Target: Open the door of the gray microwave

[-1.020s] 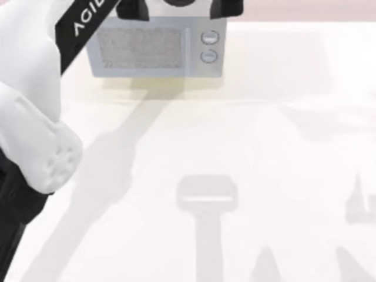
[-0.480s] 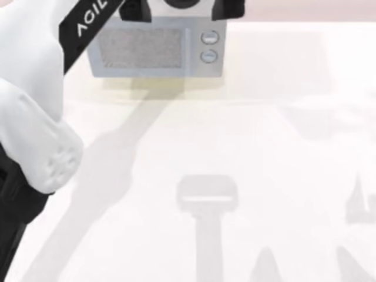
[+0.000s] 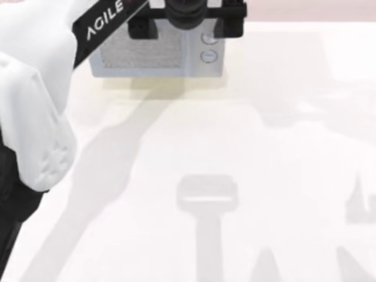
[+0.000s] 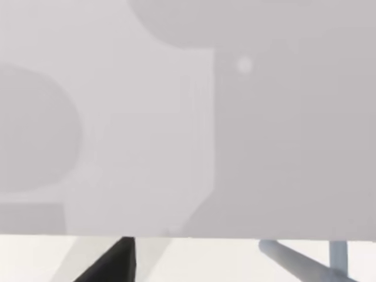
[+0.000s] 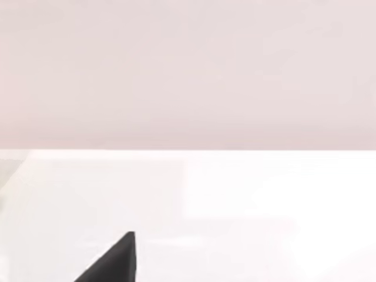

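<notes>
Microwave: the gray microwave (image 3: 155, 56) sits at the far edge of the table (image 3: 247, 153), left of centre in the top view, front face toward the camera.
Door: the door (image 3: 141, 53) lies flush with the front, speckled window showing; its upper part is hidden behind the arm's black hardware.
Knobs: two round knobs (image 3: 209, 56) stacked on the panel right of the door, the upper one partly covered.
Left gripper: the left gripper (image 3: 187, 14) is over the microwave's top front edge, above the seam between door and knob panel; cannot tell whether the claw is released or clenched.
Left wrist view: filled by a flat gray surface, very close.
Right arm: outside the top view; its wrist view shows bare table only.
</notes>
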Available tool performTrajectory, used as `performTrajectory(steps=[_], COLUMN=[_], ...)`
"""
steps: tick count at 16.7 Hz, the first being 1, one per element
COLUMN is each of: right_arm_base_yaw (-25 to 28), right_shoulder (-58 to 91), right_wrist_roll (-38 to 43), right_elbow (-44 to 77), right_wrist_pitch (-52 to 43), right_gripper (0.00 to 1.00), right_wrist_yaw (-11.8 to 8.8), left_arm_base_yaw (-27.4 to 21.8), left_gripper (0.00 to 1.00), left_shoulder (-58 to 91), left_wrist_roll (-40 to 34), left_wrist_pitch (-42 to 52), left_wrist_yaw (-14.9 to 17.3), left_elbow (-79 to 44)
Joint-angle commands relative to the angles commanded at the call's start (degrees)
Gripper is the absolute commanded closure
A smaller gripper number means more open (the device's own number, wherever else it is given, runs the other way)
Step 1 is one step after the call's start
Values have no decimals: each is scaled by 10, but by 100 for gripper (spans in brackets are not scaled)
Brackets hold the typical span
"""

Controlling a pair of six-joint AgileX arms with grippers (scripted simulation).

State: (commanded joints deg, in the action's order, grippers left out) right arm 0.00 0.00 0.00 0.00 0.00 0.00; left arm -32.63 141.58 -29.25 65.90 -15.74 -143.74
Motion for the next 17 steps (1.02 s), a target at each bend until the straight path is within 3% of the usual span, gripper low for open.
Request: performTrajectory(steps=[4,17], right_arm_base_yaw=[0,0], right_shoulder=[0,0], right_wrist_roll=[0,0], right_elbow=[0,0], right_wrist_pitch=[0,0], right_gripper=[0,0], right_wrist_yaw=[0,0], left_arm_base_yaw=[0,0], left_gripper=[0,98], left_shoulder=[0,0], left_wrist_roll=[0,0], left_wrist_pitch=[-2,-2], left_wrist_yaw=[0,0], left_elbow=[2,2])
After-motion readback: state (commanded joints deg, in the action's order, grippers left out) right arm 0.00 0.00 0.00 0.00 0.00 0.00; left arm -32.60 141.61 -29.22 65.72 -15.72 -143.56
